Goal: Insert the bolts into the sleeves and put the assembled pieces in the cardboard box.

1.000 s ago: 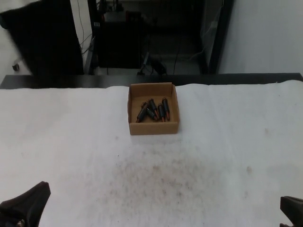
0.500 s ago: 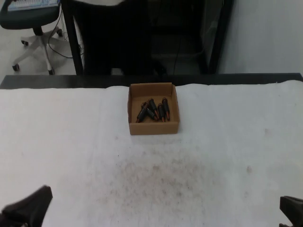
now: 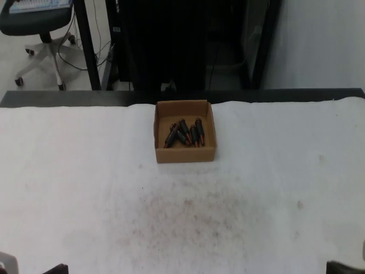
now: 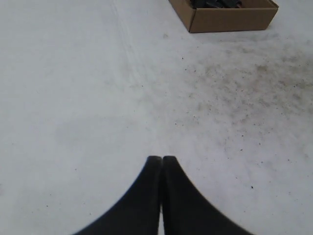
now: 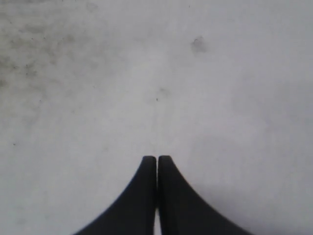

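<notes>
Currently, you have both claws closed with nothing between the fingers. The left gripper [image 4: 162, 161] has its two black fingers meeting tip to tip above the white cloth [image 3: 85, 171]. The right gripper [image 5: 157, 160] is pressed together the same way, over a stretch of cloth that carries several grey smudges [image 5: 198, 44].

Your cardboard box [image 3: 184, 154] sits upright and open-topped on the cloth, toward the far middle of the bench. Several assembled pieces [image 3: 185, 133] lie inside it in a loose cluster; they are dark with reddish touches, some touching one another. The walls you can see are plain brown cardboard.

From the left wrist view, a corner of the box [image 4: 230, 19] lies well apart from the fingers, with dark pieces [image 4: 215, 3] just showing over its wall. A speckled patch [image 3: 188, 211] of dark flecks marks the cloth on the near side of the box. Beyond the bench, an office chair [image 3: 34, 23] stands on the floor.
</notes>
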`<state>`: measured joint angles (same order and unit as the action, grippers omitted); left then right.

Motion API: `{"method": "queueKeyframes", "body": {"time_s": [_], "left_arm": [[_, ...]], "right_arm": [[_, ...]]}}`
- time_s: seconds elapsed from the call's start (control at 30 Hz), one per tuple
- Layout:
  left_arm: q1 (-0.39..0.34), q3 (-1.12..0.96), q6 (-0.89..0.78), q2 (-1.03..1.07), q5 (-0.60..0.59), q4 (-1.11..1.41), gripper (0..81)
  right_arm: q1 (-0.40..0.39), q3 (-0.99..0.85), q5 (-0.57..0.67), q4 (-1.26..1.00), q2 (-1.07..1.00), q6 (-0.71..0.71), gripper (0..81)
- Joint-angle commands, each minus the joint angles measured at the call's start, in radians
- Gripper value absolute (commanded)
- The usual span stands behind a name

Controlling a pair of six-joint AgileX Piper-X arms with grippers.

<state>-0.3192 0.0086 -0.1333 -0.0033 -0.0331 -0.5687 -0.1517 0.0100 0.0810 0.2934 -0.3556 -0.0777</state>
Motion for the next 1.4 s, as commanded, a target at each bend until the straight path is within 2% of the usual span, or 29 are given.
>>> {"method": "queueKeyframes", "body": {"time_s": [0.0,0.23,0.5,0.8,1.37], "left_arm": [[-0.001,-0.009,-0.009,0.003,-0.005,0.004,0.1],[-0.003,-0.009,-0.009,0.003,-0.007,0.021,0.1],[-0.014,-0.009,-0.009,0.003,-0.007,0.042,0.1],[-0.012,-0.009,-0.006,0.003,-0.007,0.042,0.1],[-0.012,-0.009,-0.006,0.003,-0.007,0.042,0.1]], "right_arm": [[0.003,-0.010,-0.001,-0.038,0.032,0.002,0.8],[-0.002,-0.010,-0.001,-0.038,0.144,0.002,0.8],[-0.056,-0.010,-0.001,-0.037,0.356,0.002,0.8],[-0.059,-0.010,0.003,-0.082,0.356,0.002,0.8],[-0.059,-0.010,0.003,0.162,0.356,0.002,0.8]]}}
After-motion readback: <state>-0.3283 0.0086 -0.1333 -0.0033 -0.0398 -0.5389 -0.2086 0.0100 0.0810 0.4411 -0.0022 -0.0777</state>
